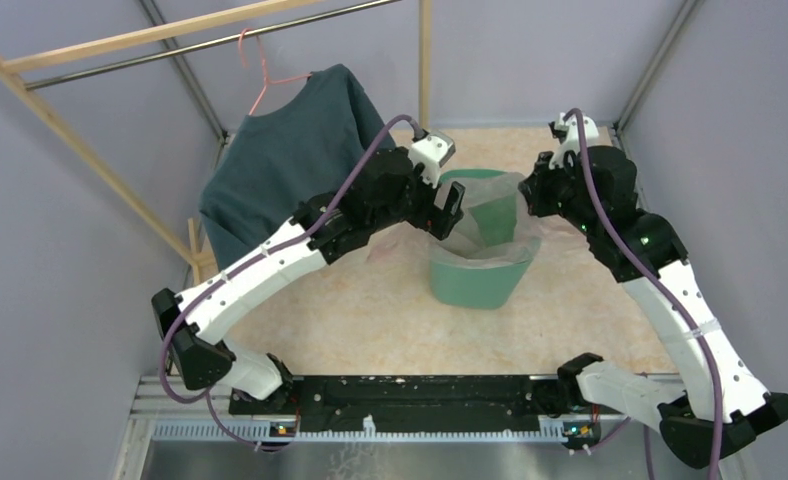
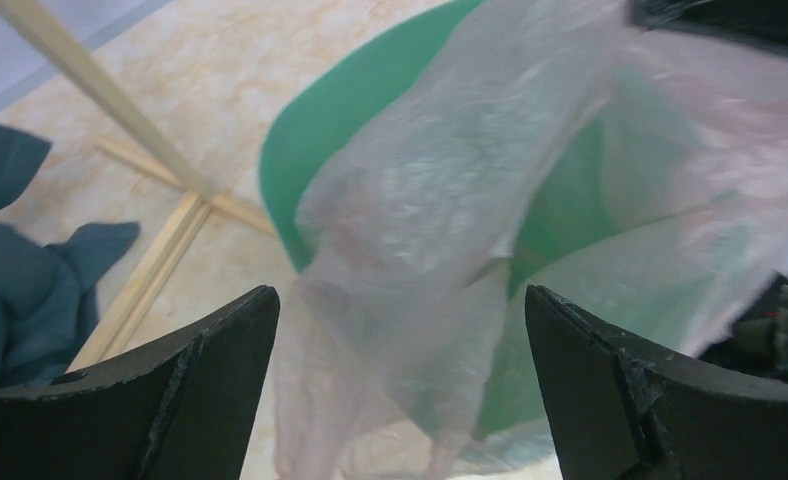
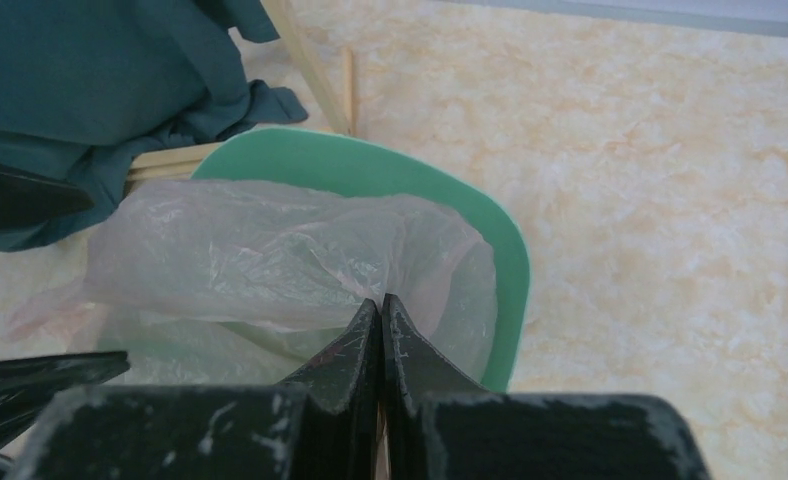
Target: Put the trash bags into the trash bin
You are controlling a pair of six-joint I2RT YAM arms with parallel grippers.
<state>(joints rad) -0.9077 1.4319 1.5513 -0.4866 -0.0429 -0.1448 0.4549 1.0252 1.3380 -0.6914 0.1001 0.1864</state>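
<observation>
Right gripper [image 3: 380, 312], its fingers pressed together on the edge of the pink bag [image 3: 260, 255], sits at the 2 o'clock rim of the green bin [image 1: 475, 285], the bag draped partly inside and spilling over at 9 o'clock, where the left gripper [image 2: 400, 300] hovers, fingers wide apart.

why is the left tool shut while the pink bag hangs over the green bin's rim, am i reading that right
No. The left tool is wide open, as the left wrist view shows. The pink bag does hang over the rim of the green bin.
</observation>
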